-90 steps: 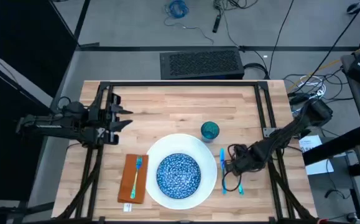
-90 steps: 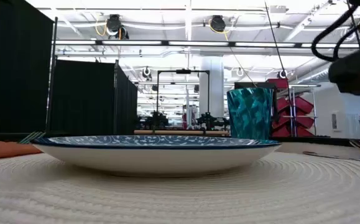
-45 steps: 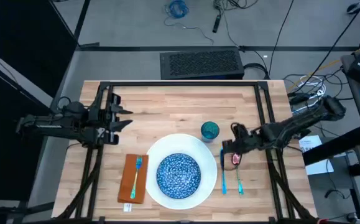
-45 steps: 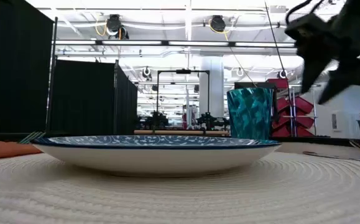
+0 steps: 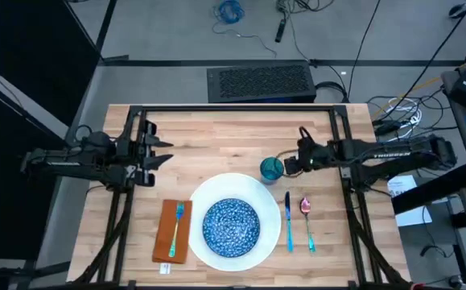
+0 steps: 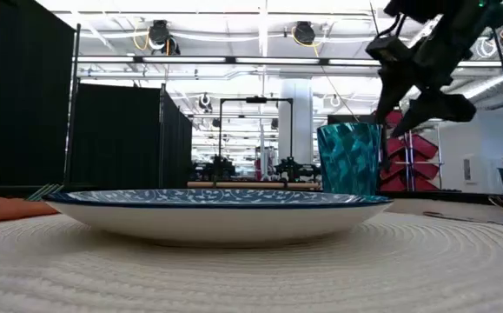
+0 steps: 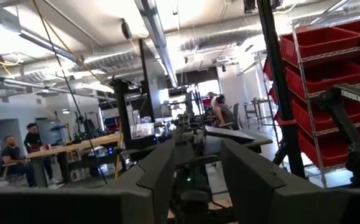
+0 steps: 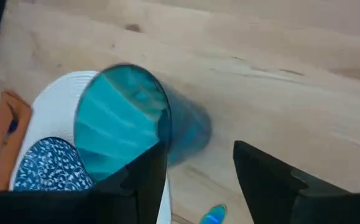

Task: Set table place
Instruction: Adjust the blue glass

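The small teal glass cup (image 8: 130,124) hides part of the round white placemat (image 8: 55,106). The right gripper (image 5: 291,164), fingers spread and empty, hovers just beside it.

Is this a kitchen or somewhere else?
Probably not a kitchen: it looks like a robot lab or workshop. Red storage bins line metal shelves, bare pipes and ducts run under the ceiling, and people sit at work tables behind.

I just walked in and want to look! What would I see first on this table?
First, the big white placemat with a blue patterned plate near the front of the table. The right gripper hangs open beside the teal cup, behind the plate. The left gripper waits at the left edge.
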You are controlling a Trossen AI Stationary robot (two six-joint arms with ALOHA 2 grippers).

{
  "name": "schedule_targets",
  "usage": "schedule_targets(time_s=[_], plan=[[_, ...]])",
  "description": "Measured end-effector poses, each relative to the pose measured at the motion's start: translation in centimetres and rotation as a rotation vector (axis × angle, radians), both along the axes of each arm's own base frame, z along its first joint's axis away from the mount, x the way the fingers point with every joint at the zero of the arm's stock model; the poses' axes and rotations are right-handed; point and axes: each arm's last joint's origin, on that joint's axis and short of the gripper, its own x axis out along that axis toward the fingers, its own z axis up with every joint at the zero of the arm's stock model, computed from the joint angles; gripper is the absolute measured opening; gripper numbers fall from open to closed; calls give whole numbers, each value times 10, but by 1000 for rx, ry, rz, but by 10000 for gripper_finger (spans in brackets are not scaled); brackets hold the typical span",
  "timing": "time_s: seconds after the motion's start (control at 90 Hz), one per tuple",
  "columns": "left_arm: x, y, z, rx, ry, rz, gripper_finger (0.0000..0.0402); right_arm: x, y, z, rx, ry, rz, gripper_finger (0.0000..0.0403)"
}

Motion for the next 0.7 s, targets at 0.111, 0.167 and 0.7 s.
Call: schedule_targets(time_s=[0.111, 0.167, 0.7], plan=[[0, 0, 0, 0, 0, 1, 116, 1, -3, 1, 1, -11, 10, 173], [0, 0, 0, 0, 0, 1, 116, 2, -3, 1, 2, -18, 14, 173], [0, 0, -1, 10, 4, 5, 116, 36, -16, -28, 44, 26, 84, 154]])
